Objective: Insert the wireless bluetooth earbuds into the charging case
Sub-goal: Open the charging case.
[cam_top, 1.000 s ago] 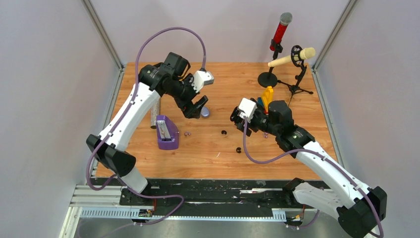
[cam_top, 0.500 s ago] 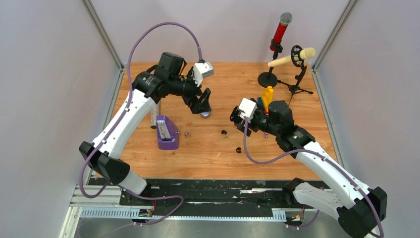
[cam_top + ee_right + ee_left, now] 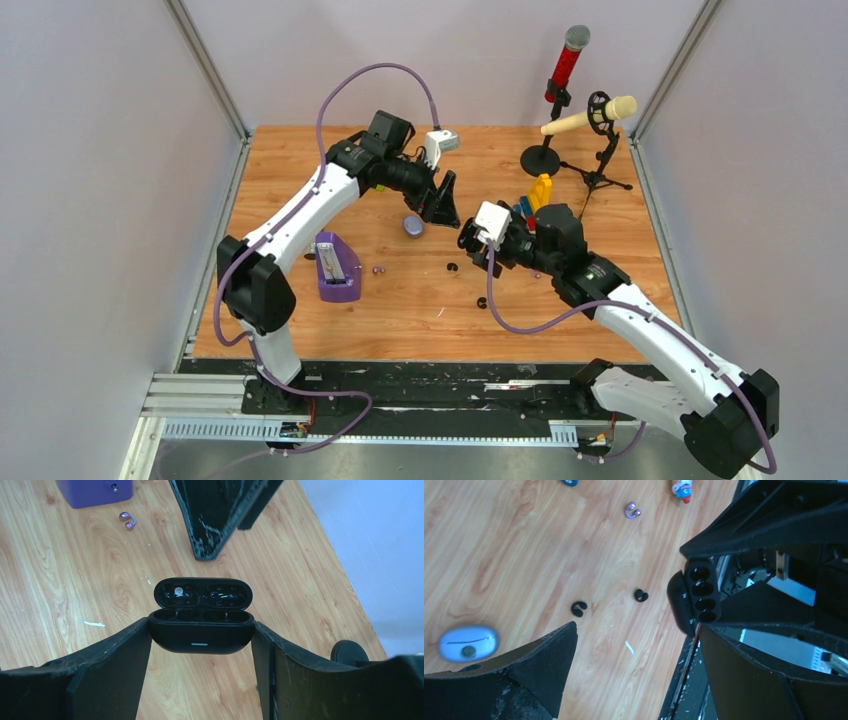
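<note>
My right gripper [image 3: 201, 640] clamps the open charging case [image 3: 200, 630] between its jaws. My left gripper [image 3: 445, 205] hangs spread wide, holding nothing; the black earbuds [image 3: 579, 608] lie on the table [image 3: 499, 540] below its jaws. Tiny, light, slick, I judge: I'd pinch one across its curled body.

Two black earbuds [image 3: 579, 608] lie close together on the table [image 3: 514, 550]; purple earbud [image 3: 632, 511] and blue case [image 3: 468, 644] lie apart
</note>
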